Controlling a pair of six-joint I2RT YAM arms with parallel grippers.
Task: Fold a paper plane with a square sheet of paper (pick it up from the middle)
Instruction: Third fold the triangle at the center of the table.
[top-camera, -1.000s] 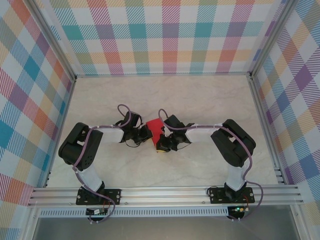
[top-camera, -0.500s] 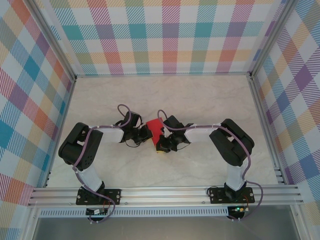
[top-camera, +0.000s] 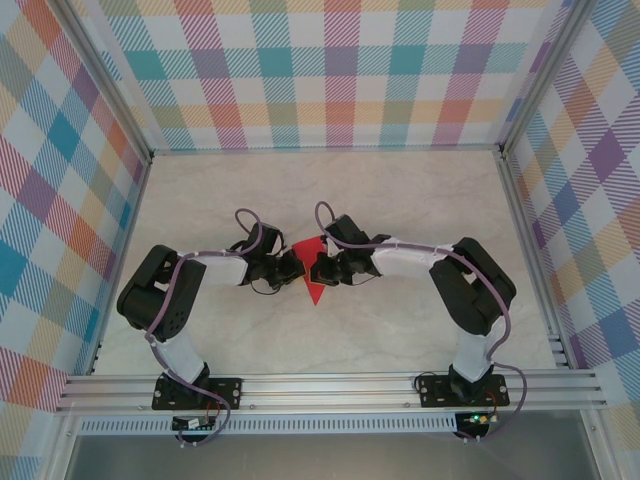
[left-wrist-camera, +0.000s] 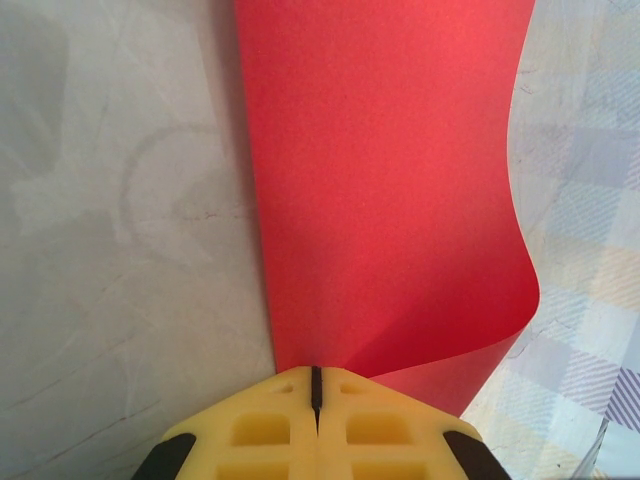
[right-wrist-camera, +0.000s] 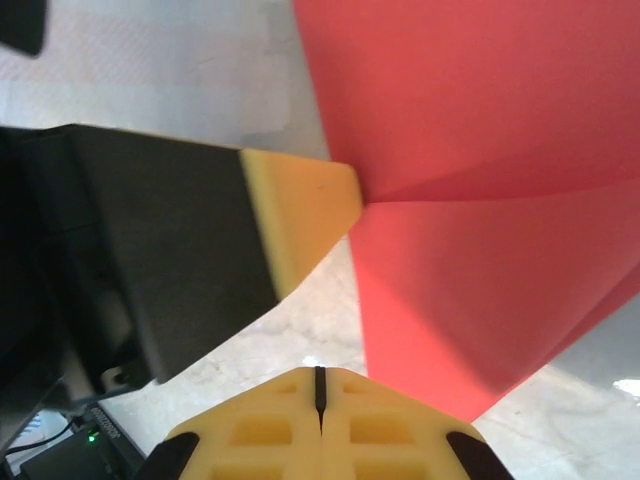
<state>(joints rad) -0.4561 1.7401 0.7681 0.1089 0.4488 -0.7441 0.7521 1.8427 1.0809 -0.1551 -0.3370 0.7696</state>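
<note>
The square sheet of paper (top-camera: 313, 287), bright red, sits mid-table between both arms, folded, with one pointed corner toward the near edge. In the left wrist view the square sheet of paper (left-wrist-camera: 380, 180) runs out from my left gripper (left-wrist-camera: 316, 372), whose yellow tips are shut on its edge where two layers meet. One flap curls up on the right. My right gripper (right-wrist-camera: 319, 372) is shut with nothing in it, and the red sheet (right-wrist-camera: 470, 150) lies just ahead and to its right. A yellow fingertip (right-wrist-camera: 300, 215) of the left gripper touches the sheet's crease. From above, the left gripper (top-camera: 296, 268) and right gripper (top-camera: 316, 270) almost meet.
The pale marble tabletop (top-camera: 400, 200) is boxed in by checked walls (top-camera: 330, 70) and an aluminium rail (top-camera: 330, 385) at the near edge. Both arms are bent inward, elbows out, with purple cables (top-camera: 250, 225) looping above the wrists.
My right gripper has moved up from the sheet's near corner to beside the left gripper. The sheet's pointed corner now shows below both grippers. The left arm has stayed put.
</note>
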